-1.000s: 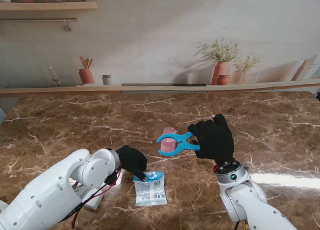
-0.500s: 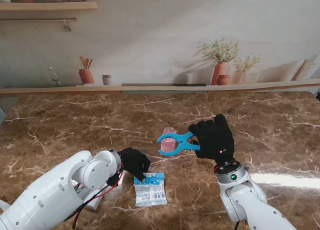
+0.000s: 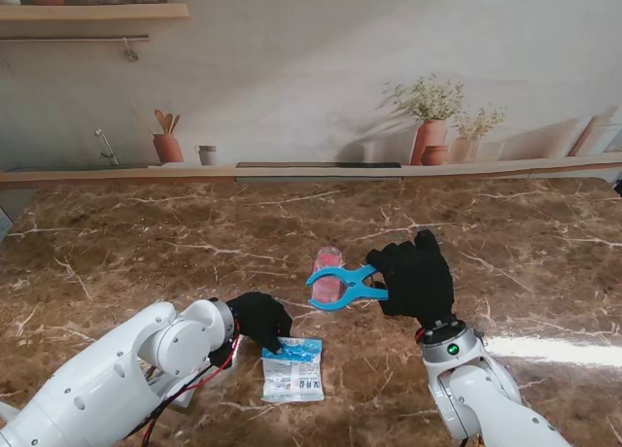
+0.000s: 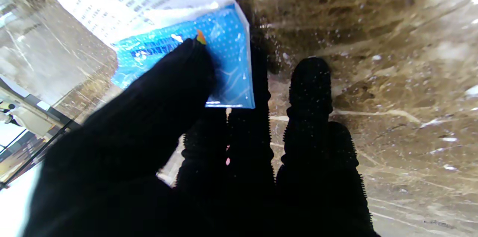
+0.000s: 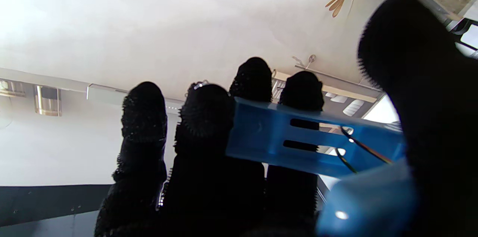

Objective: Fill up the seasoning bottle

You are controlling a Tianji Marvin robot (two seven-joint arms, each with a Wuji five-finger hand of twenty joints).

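A small pink seasoning bottle (image 3: 329, 275) stands near the middle of the marble table. A blue clamp (image 3: 339, 284) is held in the air well above the table, and my right hand (image 3: 418, 275) is shut on the clamp's handles (image 5: 298, 140). A blue and white seasoning packet (image 3: 293, 366) lies flat on the table, nearer to me and left of the bottle. My left hand (image 3: 259, 318) presses its fingers on the packet's blue top edge (image 4: 220, 61); whether it grips the packet or only rests on it I cannot tell.
A white box (image 3: 181, 389) lies partly under my left forearm. The table's far edge meets a ledge (image 3: 311, 171) before a printed kitchen backdrop. Bare marble (image 3: 146, 253) spreads to the left and right of the bottle.
My right hand has lowered slightly with the clamp, which is still in the air. My left hand has slid a little nearer to me along the packet's top edge.
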